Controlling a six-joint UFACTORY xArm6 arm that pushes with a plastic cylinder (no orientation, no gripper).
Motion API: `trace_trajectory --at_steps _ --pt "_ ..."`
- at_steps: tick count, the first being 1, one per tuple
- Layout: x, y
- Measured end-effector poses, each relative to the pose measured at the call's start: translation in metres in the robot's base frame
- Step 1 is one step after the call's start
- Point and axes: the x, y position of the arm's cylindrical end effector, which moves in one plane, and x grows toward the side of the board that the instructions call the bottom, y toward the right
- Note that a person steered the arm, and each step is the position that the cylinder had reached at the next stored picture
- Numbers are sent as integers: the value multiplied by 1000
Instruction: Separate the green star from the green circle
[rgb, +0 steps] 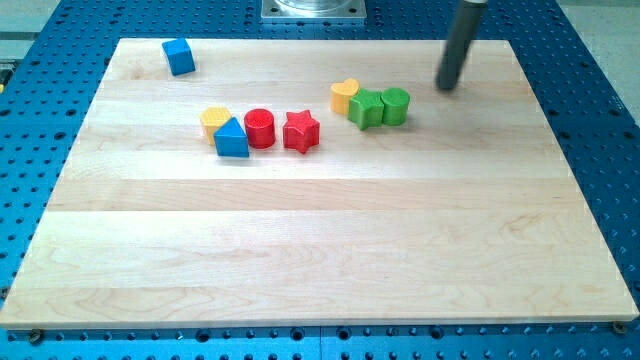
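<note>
Over at the view's left, a blue cube (179, 57) sits alone on the pale wooden board (320, 250). Next, yellow block (214, 120), blue triangle (231, 139), red cylinder (260, 128), red star (301, 131). Then yellow heart (345, 95), green star (366, 108) touching green circle (396, 105). My tip (447, 86) sits just up-right of them; no claw, just a rod.

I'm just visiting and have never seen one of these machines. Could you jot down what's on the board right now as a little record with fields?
surface: wooden board on a blue perforated table
my tip: near the view's top right, apart from every block, up and right of the green circle
green pair: green star touching green circle
beside star: yellow heart on its left, touching
left cluster: yellow block, blue triangle, red circle, red star
alone: blue cube, top left
</note>
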Motion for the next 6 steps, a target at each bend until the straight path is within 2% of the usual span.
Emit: trace_trajectory --at_steps 1,2,3,6 --pt "22 -30" --pt "69 -57" --pt "76 -125" --pt "13 -165"
